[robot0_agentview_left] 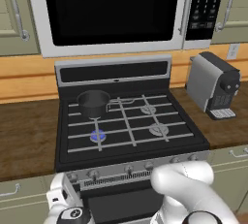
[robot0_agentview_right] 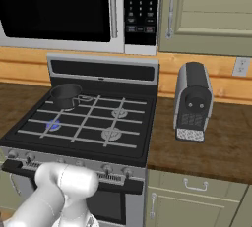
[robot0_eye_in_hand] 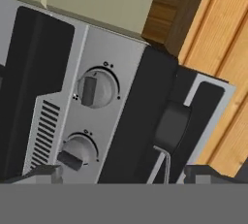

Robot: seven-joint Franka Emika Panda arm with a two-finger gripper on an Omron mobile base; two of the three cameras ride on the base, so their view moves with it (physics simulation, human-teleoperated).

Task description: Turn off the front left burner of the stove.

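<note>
Two round silver knobs sit close together on the stove's (robot0_agentview_left: 131, 121) silver front panel: upper knob (robot0_eye_in_hand: 97, 88), lower knob (robot0_eye_in_hand: 77, 151). Gripper (robot0_eye_in_hand: 121, 173) fingers spread wide, empty. Front left burner (robot0_agentview_left: 98, 135) glows blue, near-left on the cooktop. Grabbing the wrong knob seems the likely slip.

The stove (robot0_agentview_left: 131, 121) is sitting square in the middle, black cooktop crossed by pale grate bars. The front left burner (robot0_agentview_left: 98, 135) is glowing blue under the bars. Behind it, a dark grey saucepan (robot0_agentview_left: 94, 103) is resting on the rear left burner, its handle pointing right. Knobs are lining the silver front panel (robot0_agentview_left: 121, 170), and the arm's white elbow (robot0_agentview_left: 186, 182) is bulging in front of the panel's right end. A big microwave (robot0_agentview_left: 116, 9) is hanging above. To the right, a grey coffee machine (robot0_agentview_left: 214, 85) is standing on the wooden counter (robot0_agentview_left: 227, 131). The gripper can't be made out here.
</note>
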